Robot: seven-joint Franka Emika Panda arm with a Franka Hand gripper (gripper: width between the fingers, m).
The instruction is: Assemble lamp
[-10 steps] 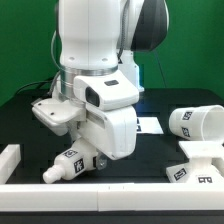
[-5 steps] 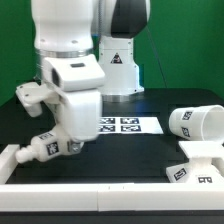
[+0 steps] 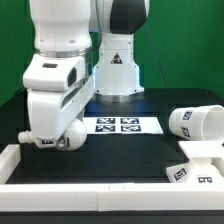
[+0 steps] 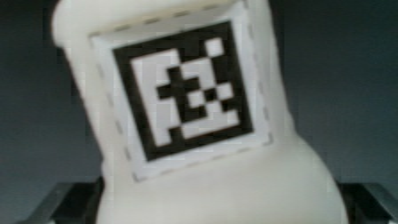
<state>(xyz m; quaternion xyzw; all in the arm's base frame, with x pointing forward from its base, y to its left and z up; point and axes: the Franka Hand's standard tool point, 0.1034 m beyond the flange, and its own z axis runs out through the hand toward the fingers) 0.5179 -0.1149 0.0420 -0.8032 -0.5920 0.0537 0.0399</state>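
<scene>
The white bulb [image 4: 187, 60] fills the wrist view, with a black-and-white tag on its side. It sits between the dark fingers [image 4: 64, 203] of my gripper [image 4: 214, 206], which is shut on it. In the exterior view my gripper [image 3: 54, 141] hangs low over the black table at the exterior view's left, and the hand hides only part of the bulb. The shade [image 3: 194, 121] lies on its side at the exterior view's right. In front of it stands the flared base [image 3: 197, 163].
The marker board [image 3: 121, 125] lies flat mid-table in front of the arm's pedestal [image 3: 118, 72]. A white rail [image 3: 100, 190] runs along the table's front edge, and a white block [image 3: 9, 161] stands at the front left corner.
The arm has swung toward the exterior view's left and carried the bulb with it. The marker board, mostly hidden a second ago, now shows.
</scene>
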